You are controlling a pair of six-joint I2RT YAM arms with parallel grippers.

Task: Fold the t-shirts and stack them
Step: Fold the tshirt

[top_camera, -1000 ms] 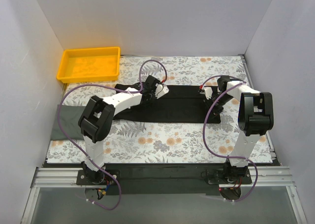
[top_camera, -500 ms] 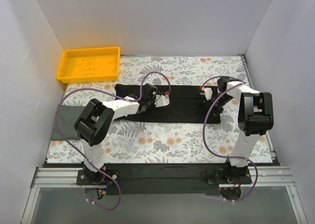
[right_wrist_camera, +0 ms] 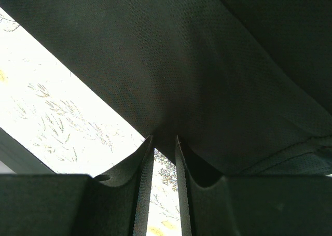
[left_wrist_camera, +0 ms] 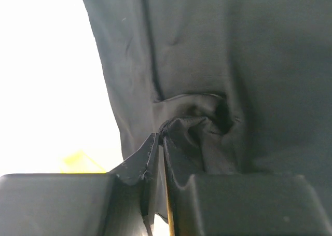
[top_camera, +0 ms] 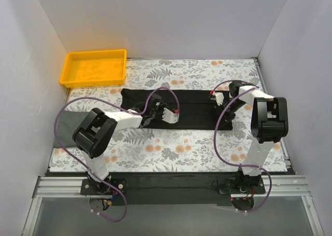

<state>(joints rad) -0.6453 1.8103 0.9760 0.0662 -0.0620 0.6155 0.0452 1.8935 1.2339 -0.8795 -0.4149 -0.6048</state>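
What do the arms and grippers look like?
The left arm and right arm have white link shells and black joint housings; a purple cable runs along each. The left gripper and right gripper are black, two wedge-shaped fingers, a small red dot on each.

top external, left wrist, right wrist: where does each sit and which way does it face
top external: above, behind both arms, looking down on them, table, black t-shirt
left wrist: wrist-mounted, facing along left gripper, shut on bunched cloth
right wrist: wrist-mounted, facing along right gripper, part open at shirt edge
shared: the t-shirt
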